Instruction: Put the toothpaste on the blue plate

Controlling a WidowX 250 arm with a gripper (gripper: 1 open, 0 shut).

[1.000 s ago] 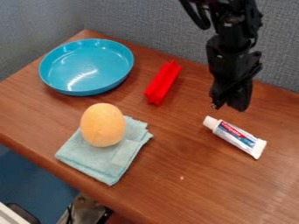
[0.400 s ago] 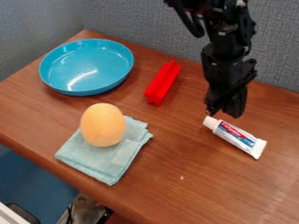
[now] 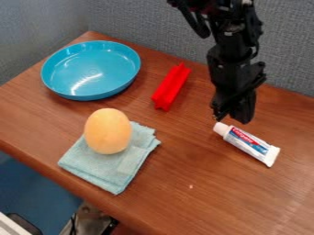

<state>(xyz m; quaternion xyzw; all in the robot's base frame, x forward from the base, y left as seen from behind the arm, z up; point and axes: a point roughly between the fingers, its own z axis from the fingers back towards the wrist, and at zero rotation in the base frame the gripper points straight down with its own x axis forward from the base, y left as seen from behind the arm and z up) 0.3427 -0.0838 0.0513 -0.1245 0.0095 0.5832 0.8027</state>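
The toothpaste (image 3: 247,141) is a small white tube with red and blue print, lying flat on the wooden table at the right. My gripper (image 3: 233,114) hangs just above its capped left end, fingers together and pointing down, shut with nothing in it. The blue plate (image 3: 90,72) is a round turquoise dish at the far left of the table, well away from the gripper and holding nothing.
A red bar (image 3: 172,85) lies between the plate and the gripper. An orange egg-shaped object (image 3: 106,130) sits on a pale teal folded cloth (image 3: 113,157) near the front. The table edge (image 3: 50,179) runs along the front left.
The gripper has moved slightly left and lower, closer to the capped end of the toothpaste. Nothing on the table has moved.
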